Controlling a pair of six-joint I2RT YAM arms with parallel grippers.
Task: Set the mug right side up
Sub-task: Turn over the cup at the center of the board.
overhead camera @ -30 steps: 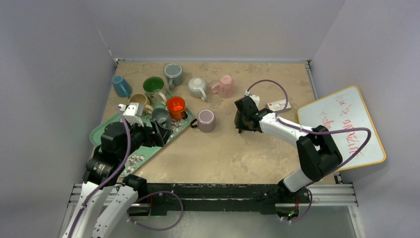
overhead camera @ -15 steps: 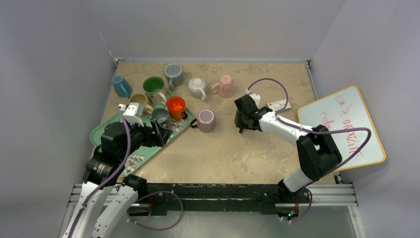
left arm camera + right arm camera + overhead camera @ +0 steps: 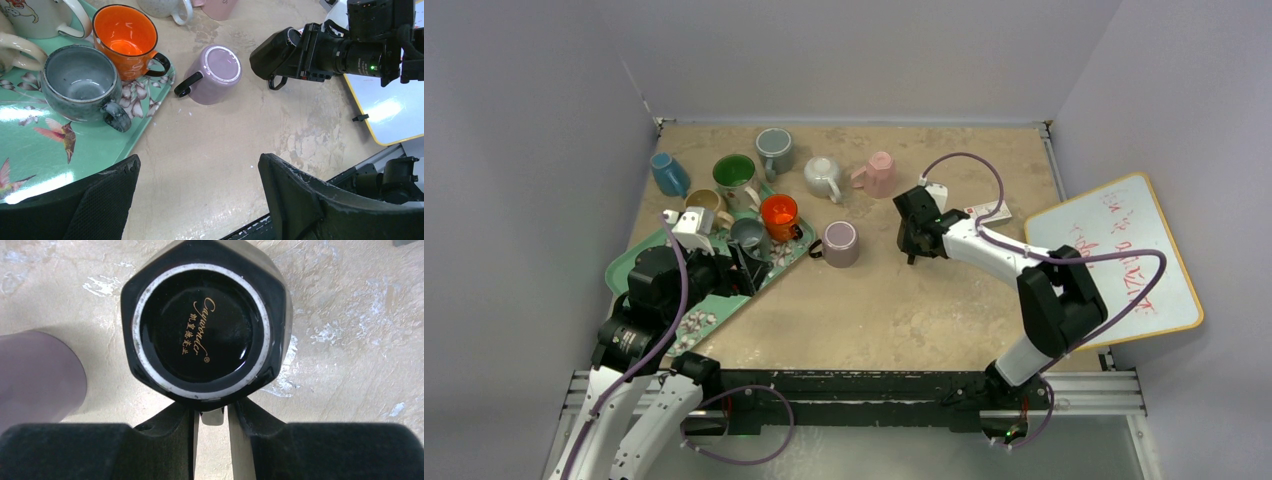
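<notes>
A black hexagonal mug (image 3: 202, 330) is upside down, its base with gold lettering facing the right wrist camera. My right gripper (image 3: 214, 412) is shut on it at its near side, seemingly on the handle. It also shows in the left wrist view (image 3: 276, 52), held just above or on the table; I cannot tell which. In the top view the right gripper (image 3: 912, 243) is at mid-table. A lilac mug (image 3: 840, 243) stands upside down to its left. My left gripper (image 3: 200, 172) is open and empty, high over the tray.
A green floral tray (image 3: 709, 305) at the left holds an orange mug (image 3: 779, 215), a grey mug (image 3: 750, 236) and others. Blue, green, grey, white and pink mugs stand along the back. A whiteboard (image 3: 1124, 260) lies at the right edge.
</notes>
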